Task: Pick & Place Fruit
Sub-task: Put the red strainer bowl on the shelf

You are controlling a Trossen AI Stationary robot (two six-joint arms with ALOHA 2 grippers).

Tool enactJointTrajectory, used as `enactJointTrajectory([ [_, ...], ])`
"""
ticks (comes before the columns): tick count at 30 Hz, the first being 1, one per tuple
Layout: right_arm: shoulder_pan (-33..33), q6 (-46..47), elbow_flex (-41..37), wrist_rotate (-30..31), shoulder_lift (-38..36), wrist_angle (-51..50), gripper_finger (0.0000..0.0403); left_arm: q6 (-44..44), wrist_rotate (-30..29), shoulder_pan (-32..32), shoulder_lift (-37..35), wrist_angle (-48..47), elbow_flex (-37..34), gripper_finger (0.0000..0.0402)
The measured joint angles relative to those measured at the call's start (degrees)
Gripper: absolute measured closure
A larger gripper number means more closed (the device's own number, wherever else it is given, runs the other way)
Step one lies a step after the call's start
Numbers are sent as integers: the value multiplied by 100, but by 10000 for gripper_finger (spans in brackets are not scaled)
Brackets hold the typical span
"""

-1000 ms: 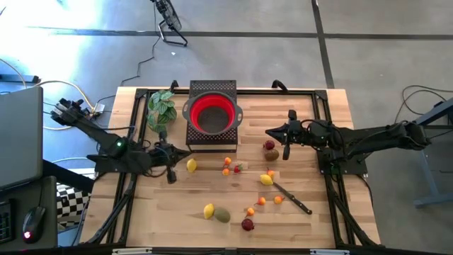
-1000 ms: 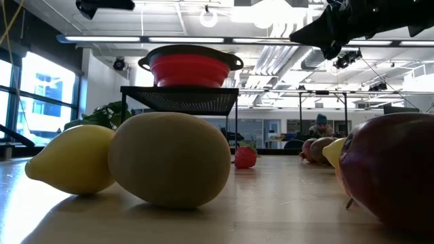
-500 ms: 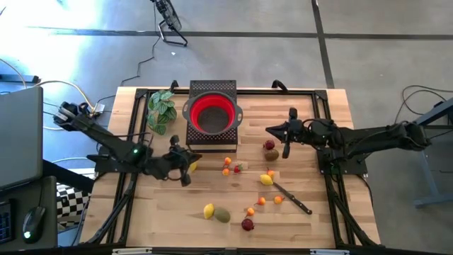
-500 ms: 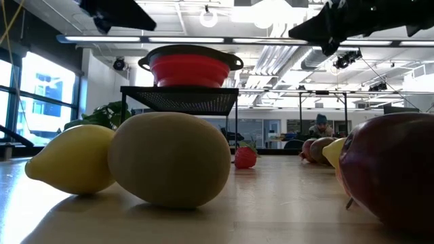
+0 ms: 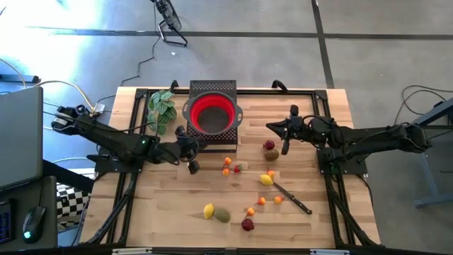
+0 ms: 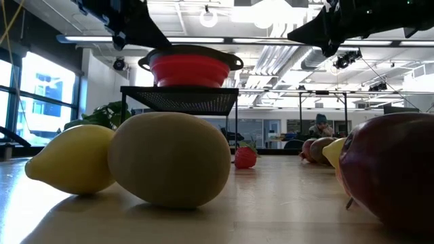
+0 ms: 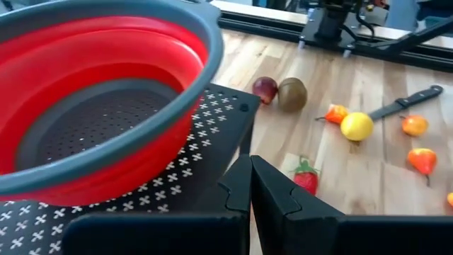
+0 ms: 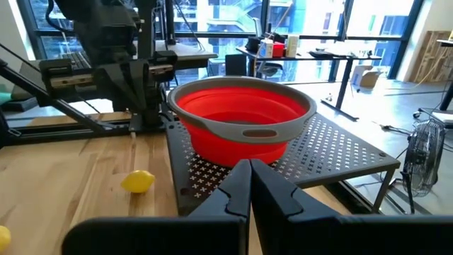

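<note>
Red collapsible colander with grey rim (image 5: pixel 212 113): seated on a black perforated metal stand (image 5: pixel 212 139) at the tabletop's (image 5: pixel 311 219) far centre. Small toy fruits (image 5: pixel 266 179), yellow, orange, dark red, brown and olive: scattered loose on the wooden tabletop in front of and right of the stand. Black-handled knife (image 5: pixel 291 197): among them. Left gripper (image 5: pixel 190 157): at the stand's front-left corner, fingers (image 7: pixel 272 195) pressed together, empty. Right gripper (image 5: pixel 284 140): right of the stand, fingers (image 8: pixel 267 193) together, empty.

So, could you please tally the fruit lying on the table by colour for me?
Yellow lemons: 3
Small orange fruits: 6
Dark red fruits: 2
Red strawberry: 1
Brown kiwi: 1
Olive-green fruit: 1
Total: 14
</note>
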Motion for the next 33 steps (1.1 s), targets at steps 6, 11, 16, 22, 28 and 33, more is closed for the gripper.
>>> enactJointTrajectory([
  [6, 0, -4, 0, -1, 0, -2, 401, 83, 242, 254, 0, -10, 0, 401],
  [11, 0, -6, 0, -1, 0, -2, 401, 147, 562, 452, 0, -9, -2, 401],
  [16, 0, -39, 0, 1, 0, -3, 401, 149, 621, 486, 0, -9, -2, 401],
  [22, 1, -154, 0, 1, 0, -3, 401, 153, 621, 482, 0, -7, -7, 401],
  [28, 1, -154, 0, 1, 0, -2, 401, 152, 601, 483, 0, -3, -7, 401],
  [33, 0, -154, 0, 1, 0, -2, 401, -35, 462, 560, 67, 32, -7, 401],
])
